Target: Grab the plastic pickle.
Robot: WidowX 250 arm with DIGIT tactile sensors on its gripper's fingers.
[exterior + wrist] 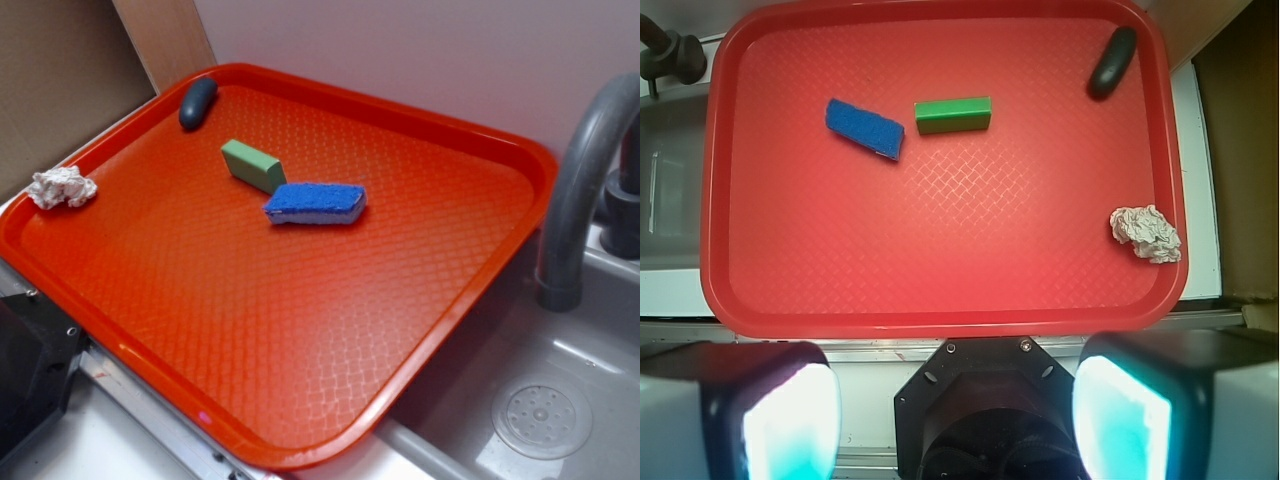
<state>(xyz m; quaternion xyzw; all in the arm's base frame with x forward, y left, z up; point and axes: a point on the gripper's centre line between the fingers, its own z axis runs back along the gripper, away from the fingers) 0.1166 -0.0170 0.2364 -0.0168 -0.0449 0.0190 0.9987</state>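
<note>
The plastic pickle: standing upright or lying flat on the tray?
Lying flat. The plastic pickle rests lengthwise in a corner of the red tray.

- Gripper (955,415) absent from the exterior view; in the wrist view only two blurred, glowing fingers (790,420) shown, both cut off by the lower edge, tips out of sight.
- Black robot base (985,410) cropped at the bottom of the wrist view.
- Grey faucet (585,180) cut by the right and top edges of the exterior view; spout end seen. In the wrist view, only a dark piece at the top-left corner.
- Sink (560,400) cropped by the right and bottom edges, partly hidden under the red tray (300,450).
- Black object (30,380) at lower left cropped, too little shown to identify.
- Crumpled white lump (62,187) on the tray rim: material not discernible.
</note>
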